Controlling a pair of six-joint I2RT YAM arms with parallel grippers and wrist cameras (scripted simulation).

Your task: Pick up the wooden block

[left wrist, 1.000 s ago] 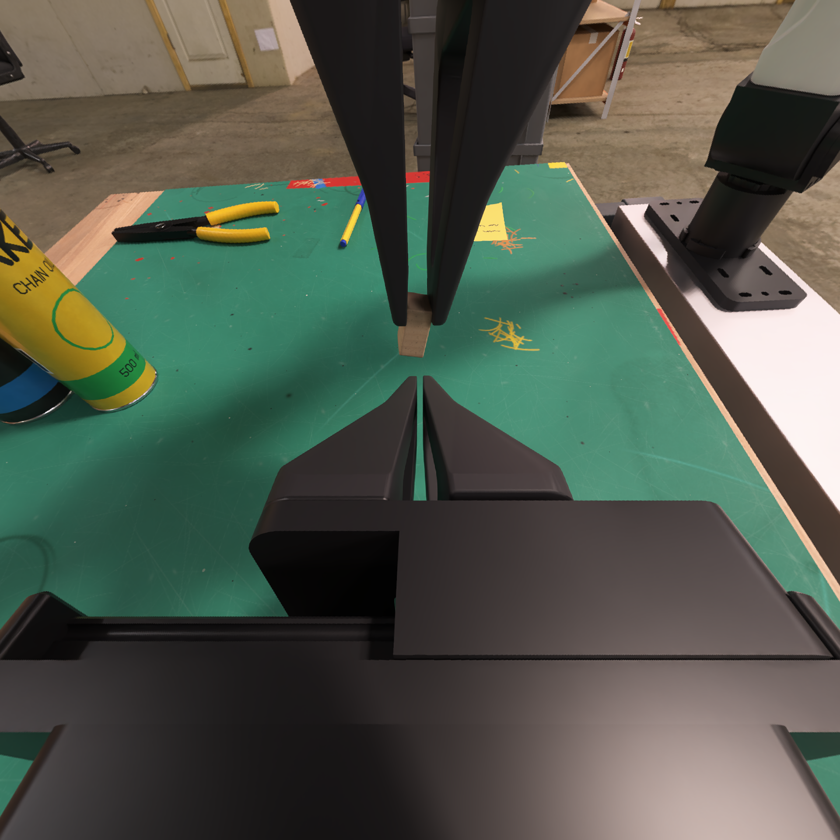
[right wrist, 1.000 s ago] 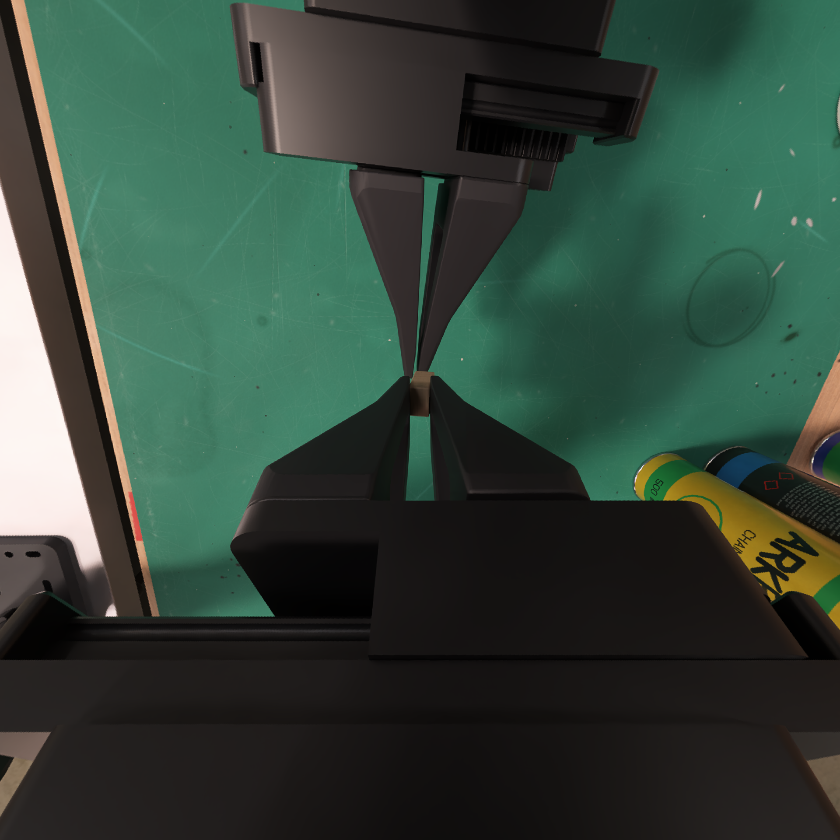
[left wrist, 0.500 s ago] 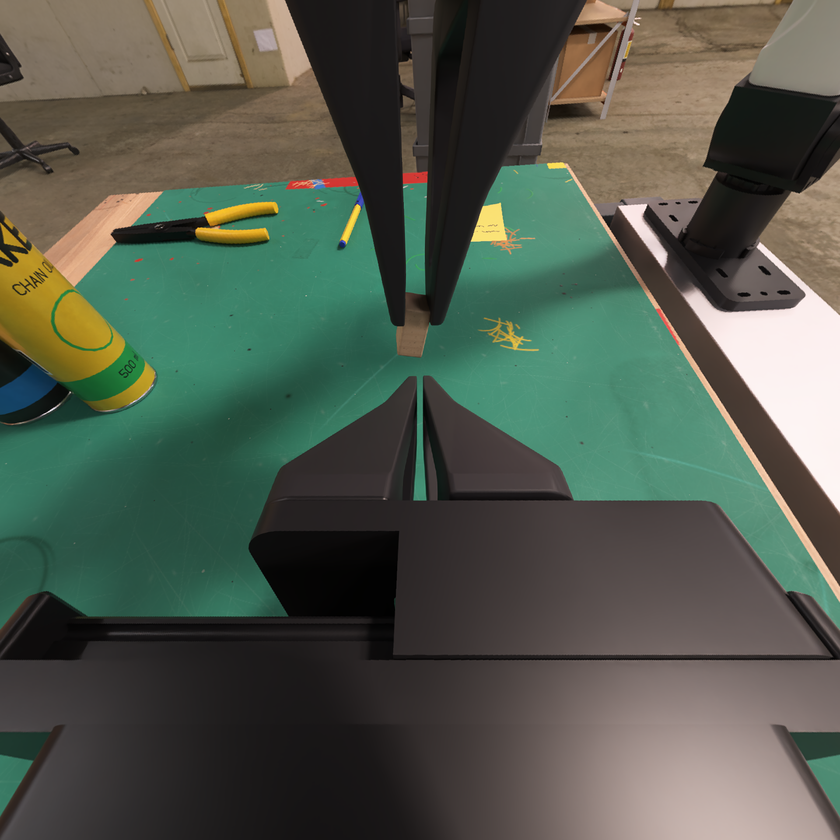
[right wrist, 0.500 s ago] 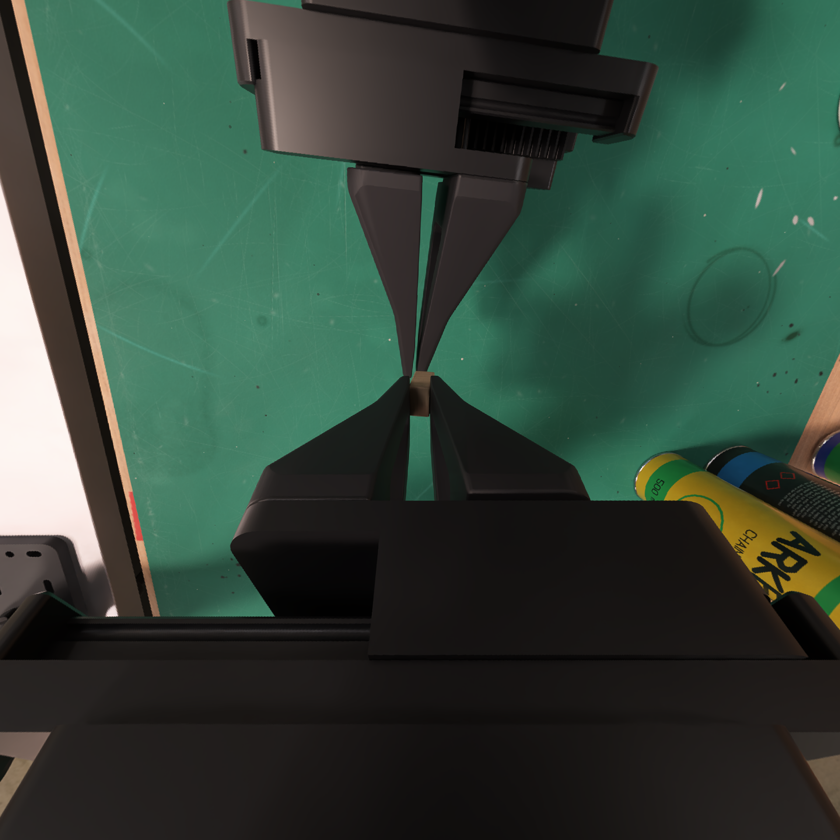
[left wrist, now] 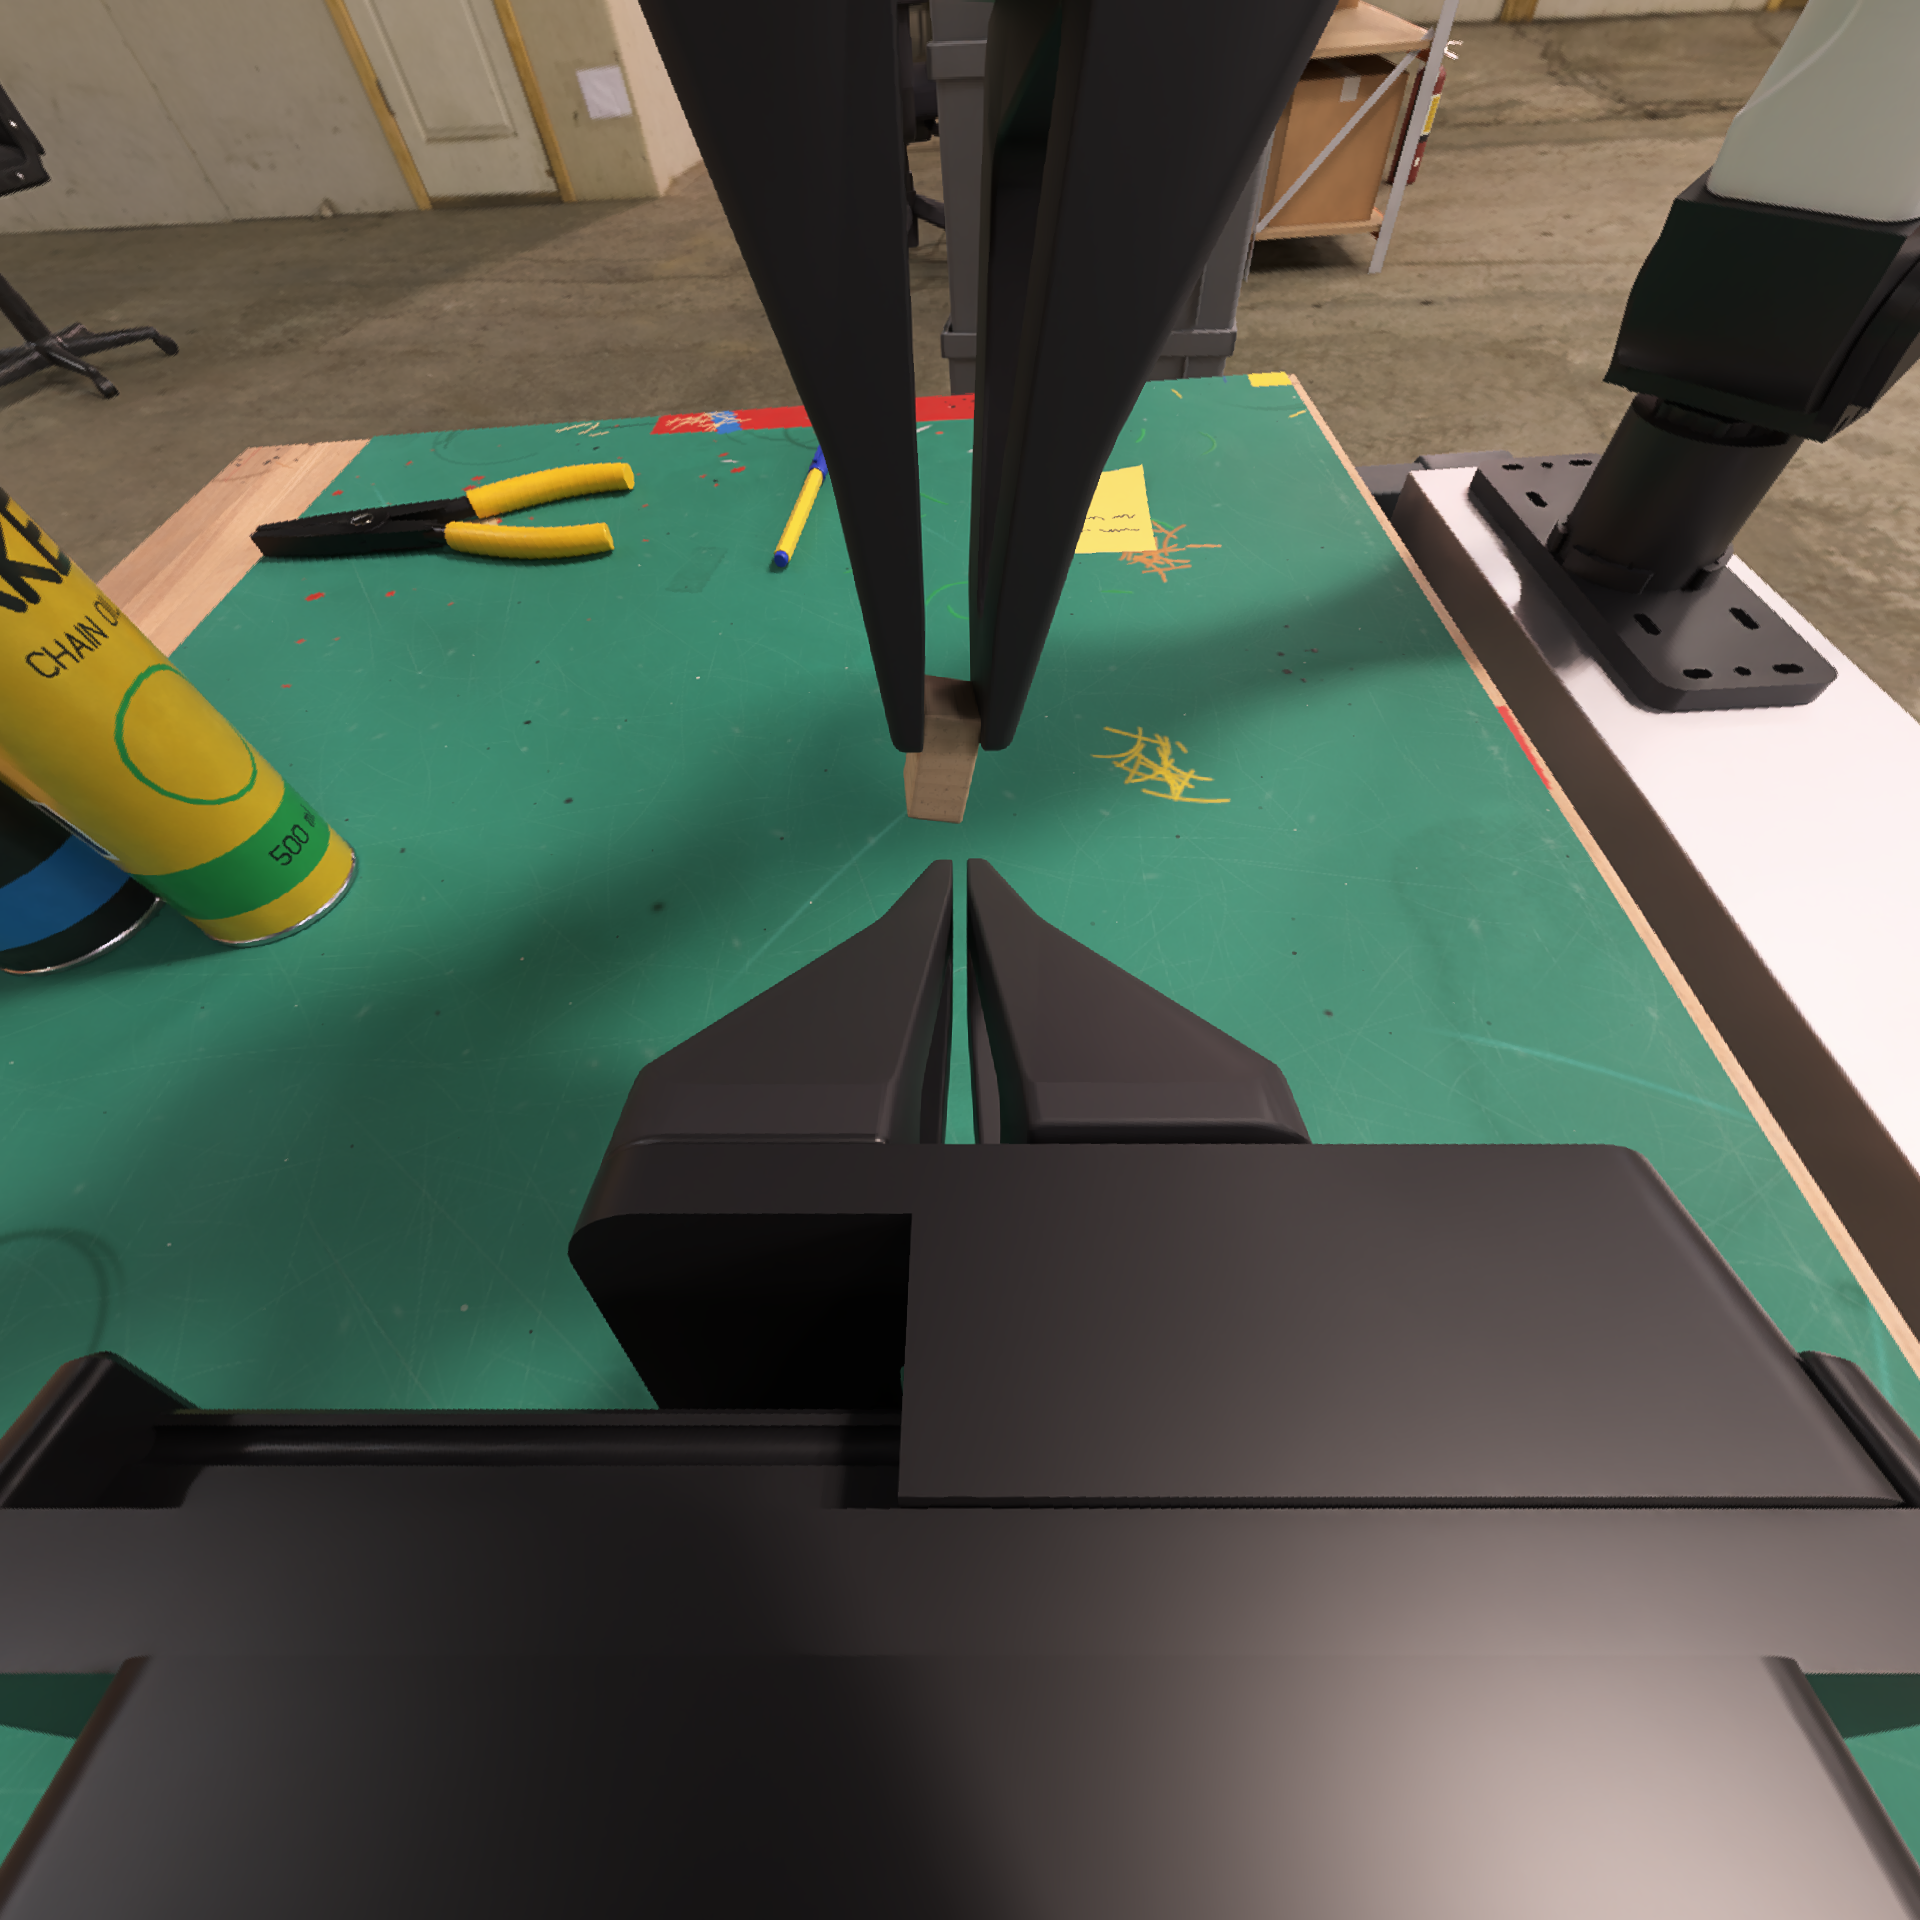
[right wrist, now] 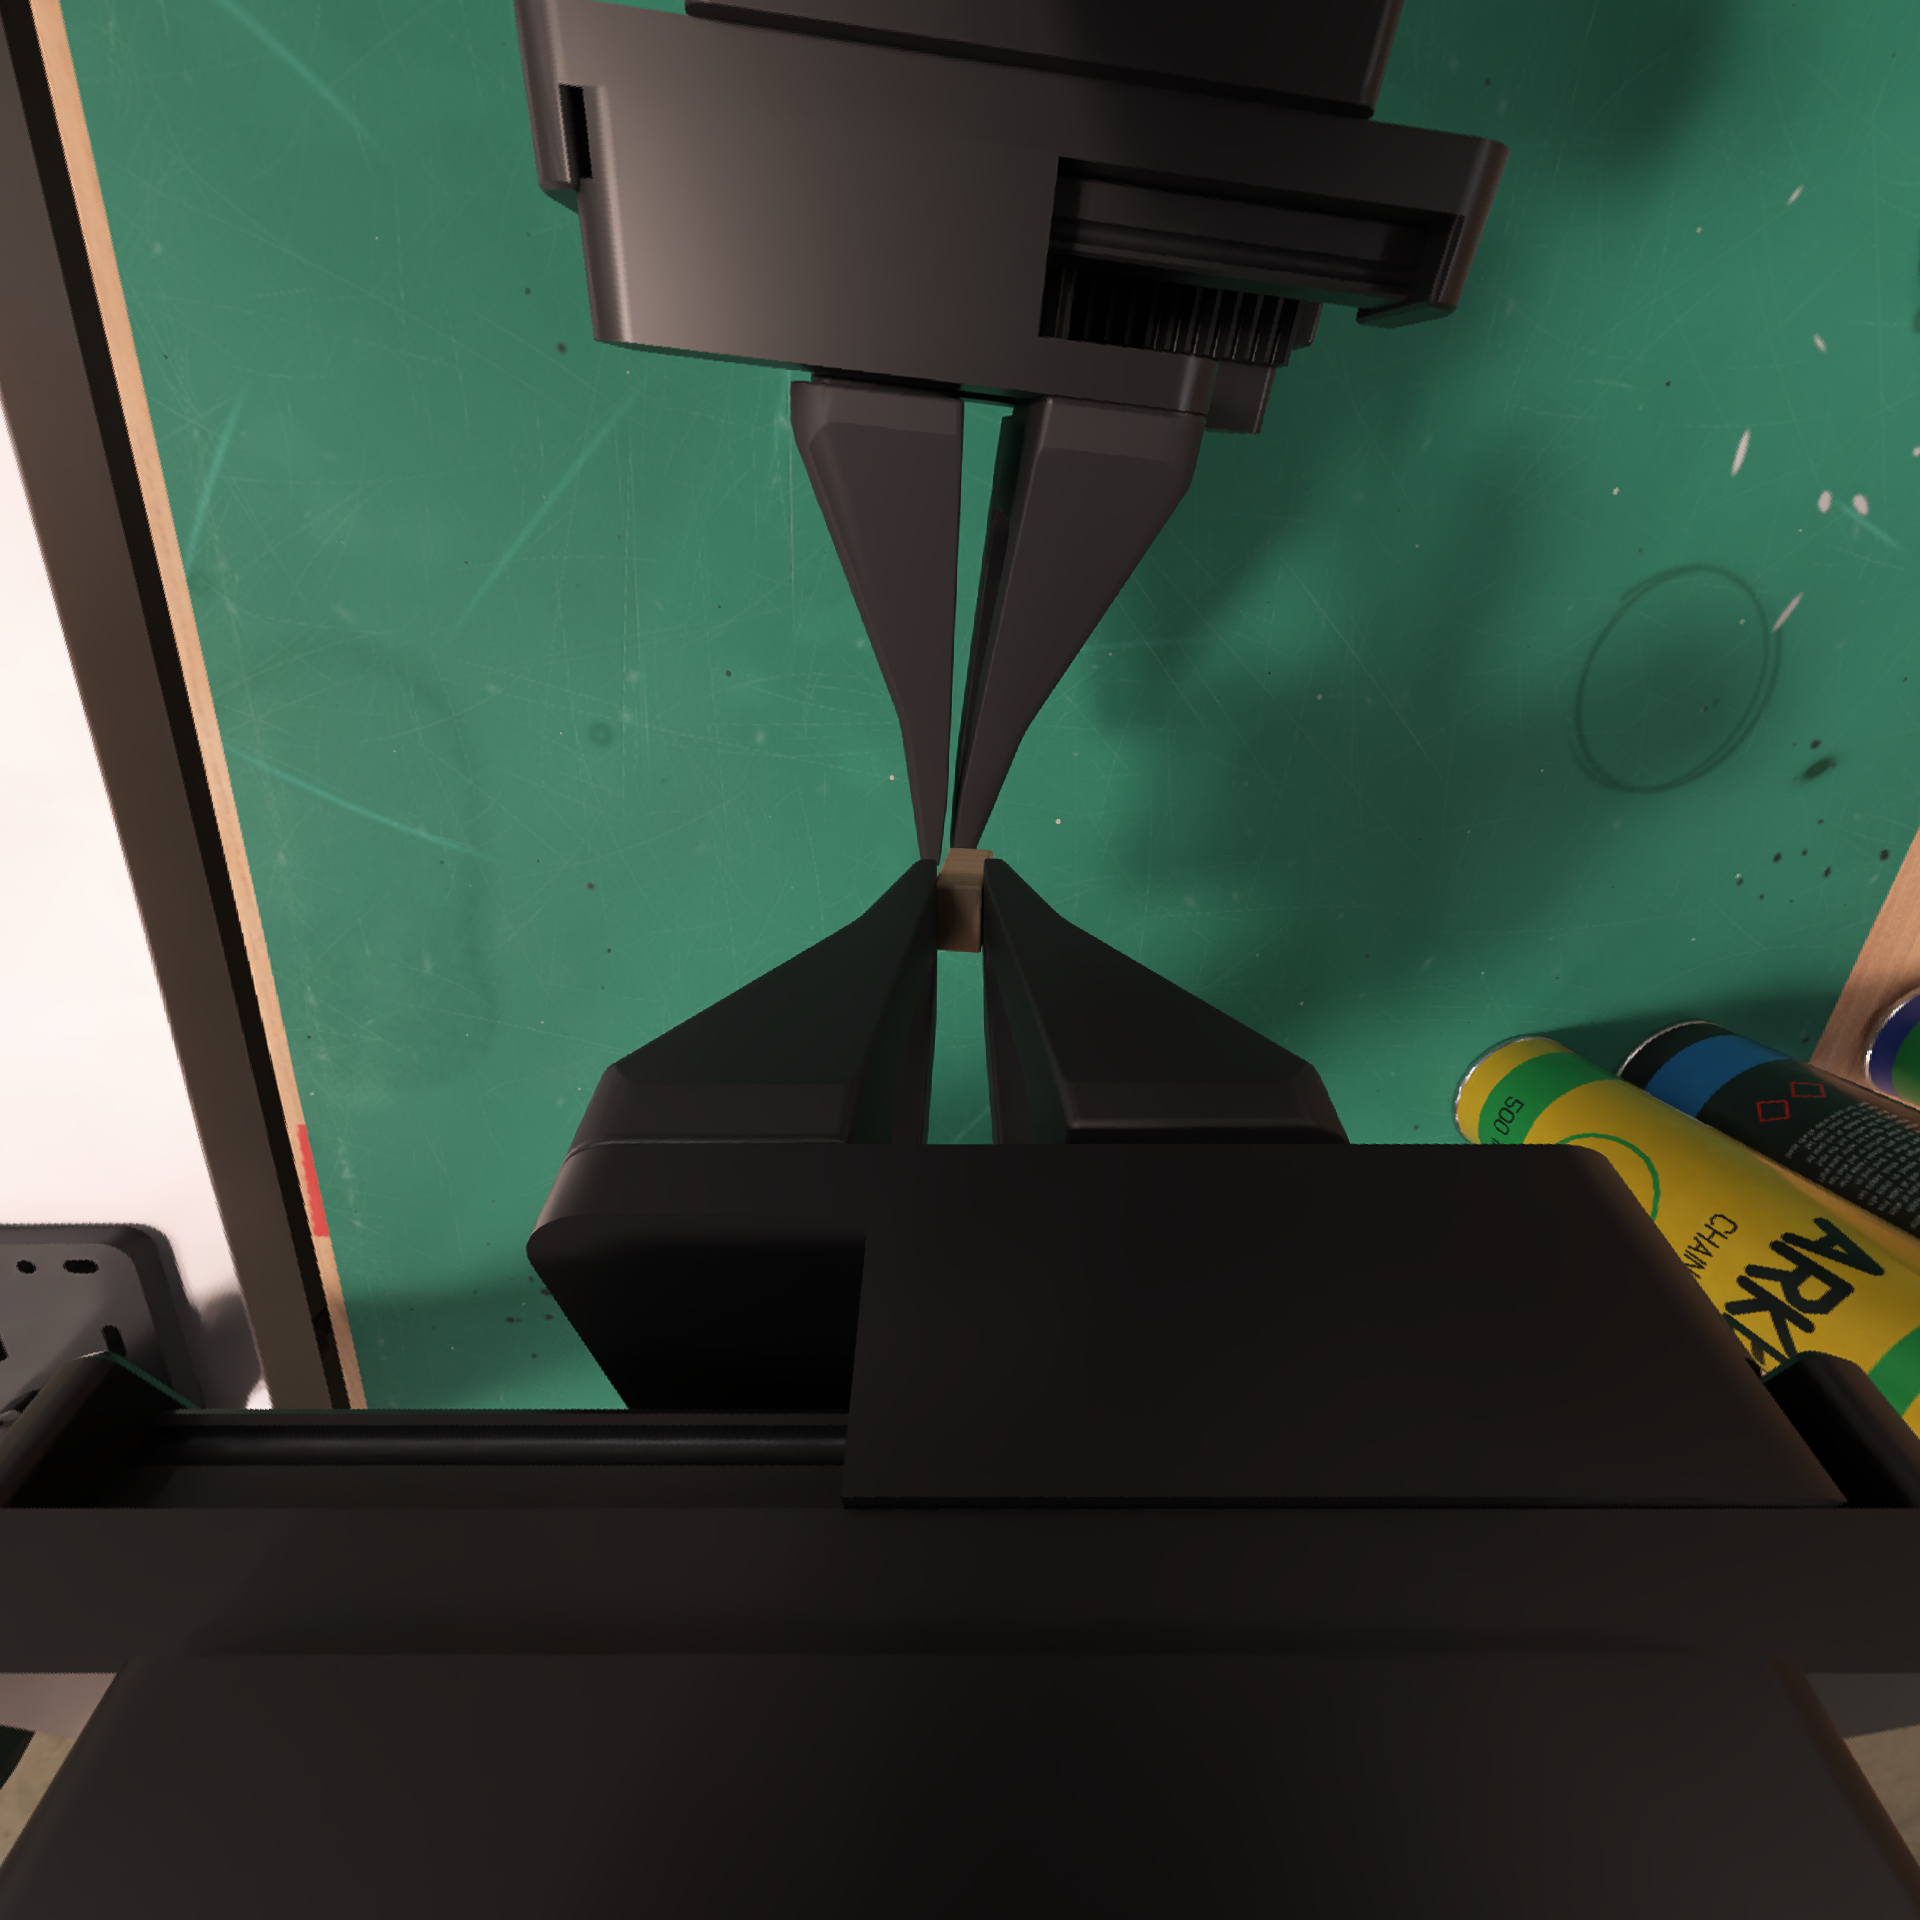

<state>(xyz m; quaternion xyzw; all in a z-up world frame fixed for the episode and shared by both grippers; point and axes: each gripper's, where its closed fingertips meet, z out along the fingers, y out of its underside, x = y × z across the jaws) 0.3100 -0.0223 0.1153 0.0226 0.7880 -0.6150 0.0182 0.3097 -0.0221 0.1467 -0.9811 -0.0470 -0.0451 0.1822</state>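
light: bright, even | shadows: soft, dark on green mat [left wrist: 520,1039] | focus: sharp | edges: wide-angle stretch

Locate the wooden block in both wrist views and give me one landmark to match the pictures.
Left wrist view: the wooden block sits just above centre, pinched between the right gripper coming down from the top.
Right wrist view: it is just above centre, between this view's own fingertips.
Shared landmark: the yellow can, at the left edge in the left wrist view and at lower right in the right wrist view.

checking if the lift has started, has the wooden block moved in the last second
No. The wooden block sits just as far left of the yellow scribble as before, clamped by the right tool.
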